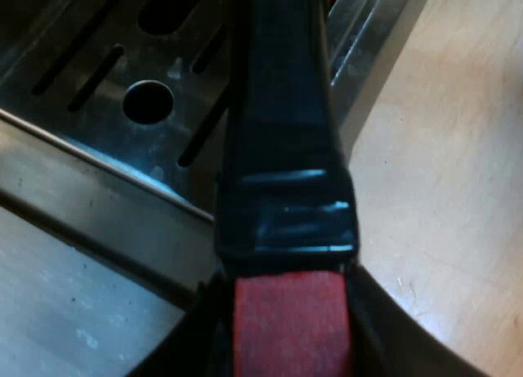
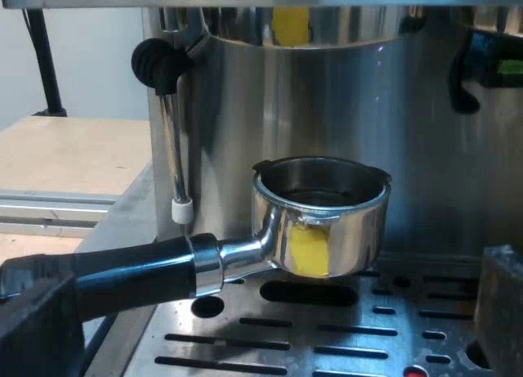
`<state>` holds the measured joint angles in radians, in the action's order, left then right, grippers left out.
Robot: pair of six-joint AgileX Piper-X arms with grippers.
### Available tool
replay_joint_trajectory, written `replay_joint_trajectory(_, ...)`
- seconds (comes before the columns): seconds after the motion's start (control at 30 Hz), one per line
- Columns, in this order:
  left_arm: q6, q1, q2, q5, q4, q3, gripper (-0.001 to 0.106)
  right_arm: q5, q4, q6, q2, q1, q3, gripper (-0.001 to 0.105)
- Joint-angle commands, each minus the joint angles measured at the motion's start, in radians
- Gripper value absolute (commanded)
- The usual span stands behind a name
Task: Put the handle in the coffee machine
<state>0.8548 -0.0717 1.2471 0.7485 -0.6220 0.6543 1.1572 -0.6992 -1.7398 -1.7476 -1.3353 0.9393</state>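
Note:
The metal holder point(image 2: 323, 217) hangs level over the espresso machine's drip tray point(image 2: 343, 344), its open basket a short way below the round group head point(image 2: 310, 17) and not touching it. Its dark handle point(image 2: 135, 271) reaches back away from the machine. In the left wrist view the same handle point(image 1: 286, 132) runs out over the slotted tray point(image 1: 122, 74), and its red end point(image 1: 290, 328) sits between my left gripper's point(image 1: 290, 332) fingers, which are shut on it. My right gripper point(image 2: 270, 328) stands open low before the tray, with nothing between its fingers.
A steam wand point(image 2: 173, 148) with a black knob point(image 2: 159, 62) hangs beside the holder. The machine's steel front wall point(image 2: 425, 164) rises behind the basket. A pale wooden tabletop point(image 1: 441, 189) lies beside the tray's edge.

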Motion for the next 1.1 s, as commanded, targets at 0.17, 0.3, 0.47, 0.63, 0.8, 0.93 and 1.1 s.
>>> replay_joint_trajectory(0.17,0.039,-0.034,-0.008,0.093,0.071,0.015,0.0,-0.003,-0.059,-0.016,-0.014,0.017,0.008,0.105)
replay_joint_trajectory(0.3,0.039,-0.037,-0.008,0.1,0.083,0.015,0.0,-0.012,-0.062,-0.034,-0.014,0.017,0.013,0.105)
replay_joint_trajectory(0.47,0.039,-0.037,-0.008,0.108,0.103,0.015,0.0,-0.012,-0.096,-0.038,-0.051,0.021,0.024,0.105)
replay_joint_trajectory(0.63,0.039,-0.037,-0.008,0.108,0.111,0.015,0.0,-0.012,-0.137,-0.083,-0.072,0.021,0.045,0.105)
replay_joint_trajectory(0.8,0.039,-0.037,0.022,0.108,0.111,0.031,0.0,-0.016,-0.168,-0.127,-0.072,0.033,0.048,0.105)
replay_joint_trajectory(0.93,0.039,-0.037,0.03,0.108,0.111,0.054,0.0,-0.017,-0.17,-0.127,-0.072,0.041,0.048,0.105)
replay_joint_trajectory(1.1,0.039,-0.037,0.045,0.111,0.104,0.081,0.0,-0.017,-0.173,-0.127,-0.072,0.044,0.048,0.105)
